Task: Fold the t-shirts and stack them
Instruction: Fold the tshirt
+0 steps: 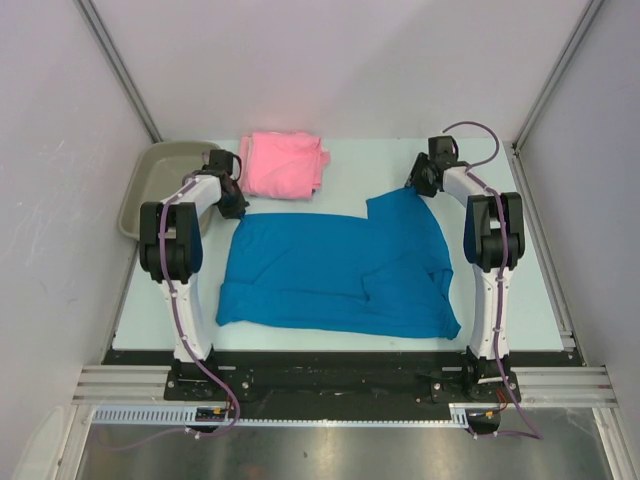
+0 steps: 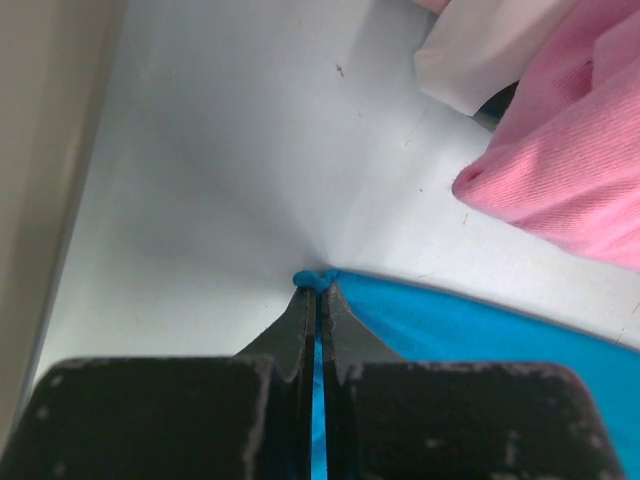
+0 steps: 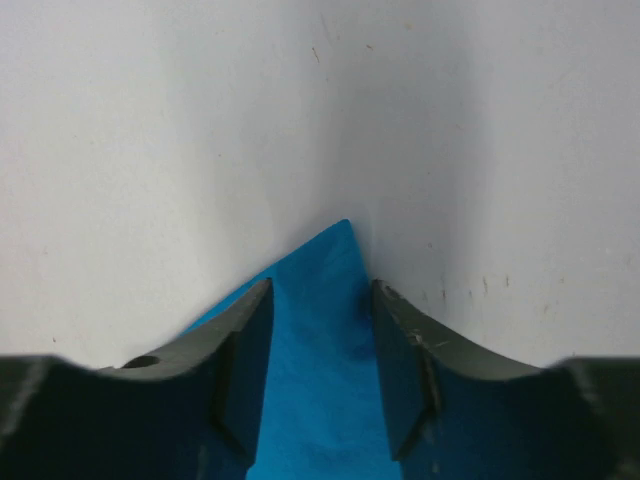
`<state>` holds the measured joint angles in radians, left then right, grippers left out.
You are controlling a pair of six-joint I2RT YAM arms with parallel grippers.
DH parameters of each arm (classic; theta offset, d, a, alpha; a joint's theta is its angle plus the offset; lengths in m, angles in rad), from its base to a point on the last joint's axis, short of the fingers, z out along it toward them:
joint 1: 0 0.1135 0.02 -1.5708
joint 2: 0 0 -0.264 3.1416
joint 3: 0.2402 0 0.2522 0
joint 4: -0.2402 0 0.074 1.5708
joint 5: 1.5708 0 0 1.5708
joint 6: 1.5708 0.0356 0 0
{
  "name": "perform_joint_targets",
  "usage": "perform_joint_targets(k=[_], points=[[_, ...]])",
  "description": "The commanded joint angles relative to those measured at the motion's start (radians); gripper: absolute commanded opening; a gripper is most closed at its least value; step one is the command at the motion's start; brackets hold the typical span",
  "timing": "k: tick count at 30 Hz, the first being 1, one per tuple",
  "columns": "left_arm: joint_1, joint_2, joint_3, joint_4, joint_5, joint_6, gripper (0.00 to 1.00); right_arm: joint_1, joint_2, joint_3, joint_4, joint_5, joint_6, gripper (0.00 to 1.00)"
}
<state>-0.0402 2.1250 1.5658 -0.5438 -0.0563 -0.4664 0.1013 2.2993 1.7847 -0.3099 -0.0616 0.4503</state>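
Pale table [image 1: 350,160], white walls [image 1: 330,70]; tray [image 1: 165,152], pink t-shirt [image 1: 285,165] far left. My left gripper [image 2: 318,290] pinches blue t-shirt [image 1: 330,270]; right gripper [image 3: 322,285] straddles it, unclenched.

High rear overview; two close wrist views; blue t-shirt [image 1: 330,270] in all.

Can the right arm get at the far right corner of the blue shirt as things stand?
Probably yes. The right claw straddles that corner of the blue t-shirt, jaws apart with cloth between them, and nothing covers it; the pink t-shirt lies well clear.
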Motion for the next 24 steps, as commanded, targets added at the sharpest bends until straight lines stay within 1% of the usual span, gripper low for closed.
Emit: perform_joint_targets(k=[1, 2, 5, 6, 7, 10, 15, 19, 22, 23, 24], points=[[0.002, -0.007, -0.038, -0.041, 0.035, 0.017, 0.0, 0.008, 0.035, 0.044, -0.008, -0.006, -0.007, 0.44], [0.002, -0.007, -0.038, -0.041, 0.036, 0.017, 0.0, 0.008, 0.043, 0.045, -0.011, -0.004, -0.005, 0.42], [0.002, -0.008, -0.038, -0.042, 0.036, 0.018, 0.0, 0.008, 0.052, 0.059, -0.018, -0.001, -0.005, 0.29], [0.002, -0.008, -0.038, -0.042, 0.035, 0.018, 0.0, 0.008, 0.055, 0.061, -0.024, -0.001, -0.007, 0.22], [0.003, -0.008, -0.038, -0.044, 0.033, 0.018, 0.0, 0.006, 0.058, 0.064, -0.026, 0.0, -0.009, 0.19], [0.003, -0.01, -0.036, -0.045, 0.032, 0.023, 0.01, 0.006, 0.065, 0.073, -0.034, 0.008, -0.018, 0.0], [0.008, -0.052, -0.053, -0.027, 0.032, 0.017, 0.0, 0.006, 0.04, 0.073, -0.037, 0.017, -0.03, 0.0], [0.011, -0.143, -0.05, -0.019, 0.049, 0.023, 0.0, 0.008, -0.091, 0.006, -0.001, 0.032, -0.039, 0.0], [0.011, -0.18, -0.041, -0.028, 0.044, 0.044, 0.0, 0.011, -0.175, -0.051, 0.008, 0.046, -0.045, 0.0], [0.013, -0.203, -0.039, -0.031, 0.041, 0.054, 0.0, 0.014, -0.237, -0.067, 0.011, 0.055, -0.056, 0.0], [0.016, -0.214, -0.042, -0.042, 0.042, 0.055, 0.0, 0.017, -0.265, -0.085, 0.012, 0.062, -0.062, 0.0]])
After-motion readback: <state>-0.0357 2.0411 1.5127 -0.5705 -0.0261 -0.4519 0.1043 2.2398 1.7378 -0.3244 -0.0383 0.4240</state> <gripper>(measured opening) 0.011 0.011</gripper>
